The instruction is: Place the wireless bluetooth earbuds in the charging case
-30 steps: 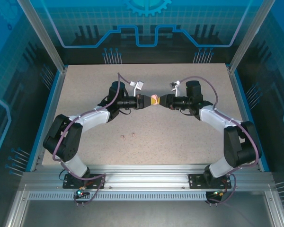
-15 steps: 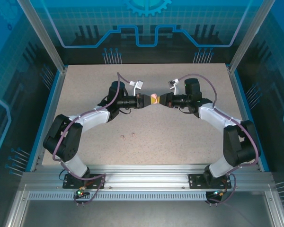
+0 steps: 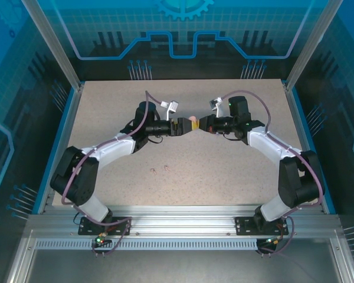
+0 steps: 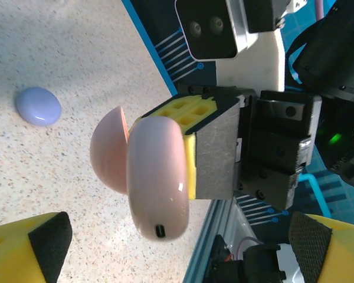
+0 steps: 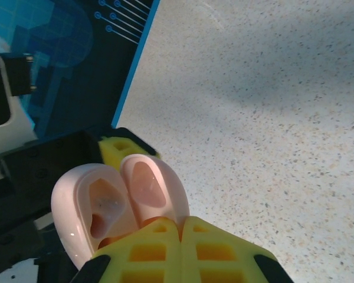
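Speckled tabletop (image 3: 192, 162), blue-panelled enclosure (image 3: 183, 35)

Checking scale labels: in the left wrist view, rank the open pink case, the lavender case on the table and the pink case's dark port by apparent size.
Largest: pink case, but it is held close to the camera, so its lead may mislead.
Next: lavender case.
Smallest: dark port.

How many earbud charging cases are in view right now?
2. A pink case, lid open, is held off the table in the right gripper. A pale purple case, shut, lies on the table. More may be hidden from these views.
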Robot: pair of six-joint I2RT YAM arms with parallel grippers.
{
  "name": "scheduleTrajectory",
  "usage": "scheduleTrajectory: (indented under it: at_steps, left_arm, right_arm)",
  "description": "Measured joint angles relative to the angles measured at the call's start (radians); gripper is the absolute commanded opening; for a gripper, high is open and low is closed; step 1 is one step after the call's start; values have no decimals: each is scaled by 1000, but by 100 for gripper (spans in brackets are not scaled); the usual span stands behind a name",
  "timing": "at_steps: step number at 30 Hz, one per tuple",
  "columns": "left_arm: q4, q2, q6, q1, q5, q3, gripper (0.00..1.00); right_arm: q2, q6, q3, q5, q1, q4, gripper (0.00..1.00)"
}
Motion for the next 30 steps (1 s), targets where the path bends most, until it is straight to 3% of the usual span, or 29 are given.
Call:
scheduleTrajectory:
  at_steps: [5, 10, 25, 30]
  left_arm:
    - [-164, -66, 79, 6, -92, 33, 99]
    - [-335, -87, 162, 8, -284, 91, 99]
    - [-587, -137, 348, 12, -700, 138, 99]
    - [-640, -136, 417, 13, -726, 164, 99]
  right_arm:
    - [-22, -65, 25, 72, 0, -93, 0]
    - [-41, -130, 44, 134, 0, -170, 0]
    - [-41, -378, 106, 315, 29, -291, 0]
    - [-40, -470, 128, 347, 41, -291, 0]
